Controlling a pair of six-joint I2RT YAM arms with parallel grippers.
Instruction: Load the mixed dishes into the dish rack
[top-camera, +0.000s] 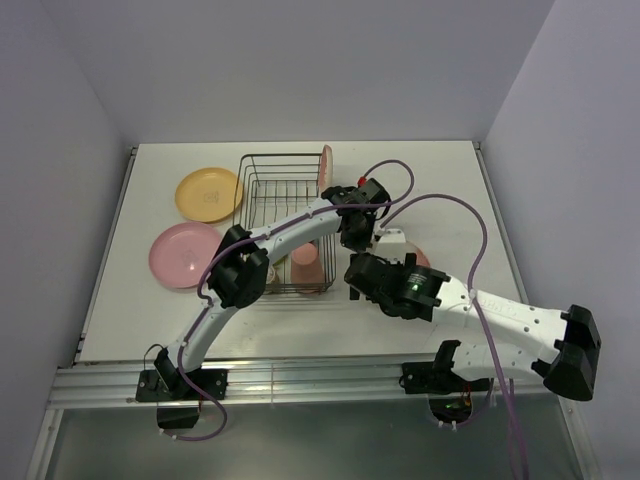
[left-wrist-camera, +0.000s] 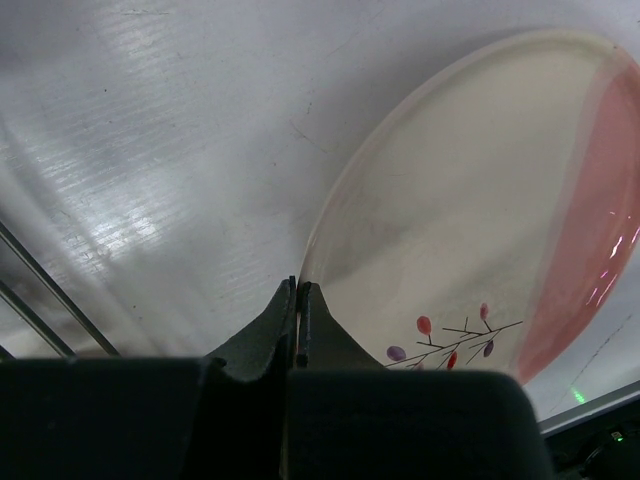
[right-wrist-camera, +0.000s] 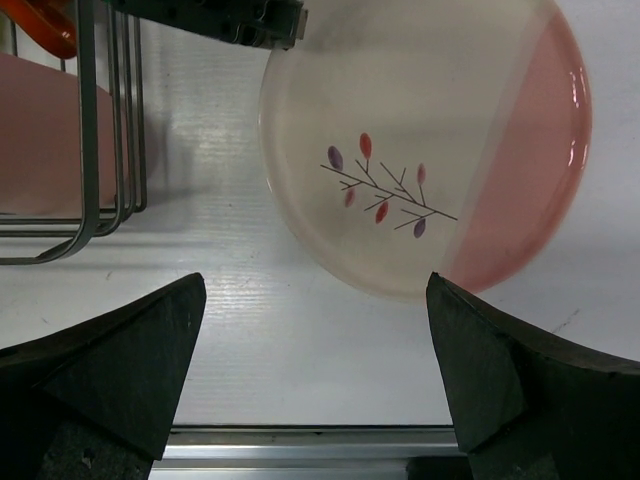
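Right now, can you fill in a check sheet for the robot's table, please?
Surface: white table, lightly scratched.
Job's things: dish rack holds an upright plate and salmon cup; orange-yellow plate and pink plate lie left; twig plate held up on its right.
Clutter: nothing seen.
Hands: left hand shut at twig plate's rim; right hand open, facing it.
Cables: purple cables loop above the table.
Surroundings: plain pale walls.

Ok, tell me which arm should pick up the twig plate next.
Right. The right gripper hangs open over the twig plate, held up by the left gripper beside the rack. The left gripper is shut, its tips at the plate's rim, so it would likely need to reopen once the right has hold.
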